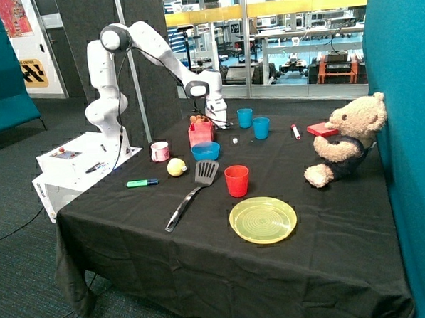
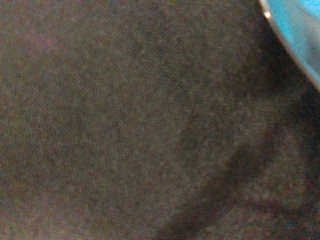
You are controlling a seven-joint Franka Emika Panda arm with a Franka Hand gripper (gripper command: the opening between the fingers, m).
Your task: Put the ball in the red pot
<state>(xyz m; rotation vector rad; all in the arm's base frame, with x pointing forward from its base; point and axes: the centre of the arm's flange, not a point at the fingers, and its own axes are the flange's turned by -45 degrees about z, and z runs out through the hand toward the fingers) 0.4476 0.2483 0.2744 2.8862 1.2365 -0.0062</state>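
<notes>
The pale yellow ball (image 1: 176,166) lies on the black tablecloth, between the pink-and-white mug (image 1: 159,151) and the blue bowl (image 1: 206,151). The red pot (image 1: 201,134) stands behind the blue bowl, with something brownish showing at its top. My gripper (image 1: 218,120) hangs low over the table just beside the red pot, on the side toward the blue cups, far from the ball. It holds nothing that I can see. The wrist view shows only black cloth (image 2: 125,125) and the edge of a blue object (image 2: 300,30).
Two blue cups (image 1: 245,117) (image 1: 261,127) stand near the gripper. A spatula (image 1: 193,192), red cup (image 1: 236,180), yellow plate (image 1: 263,219) and green marker (image 1: 142,182) lie nearer the front. A teddy bear (image 1: 347,139) and flat red block (image 1: 321,130) sit at the far side.
</notes>
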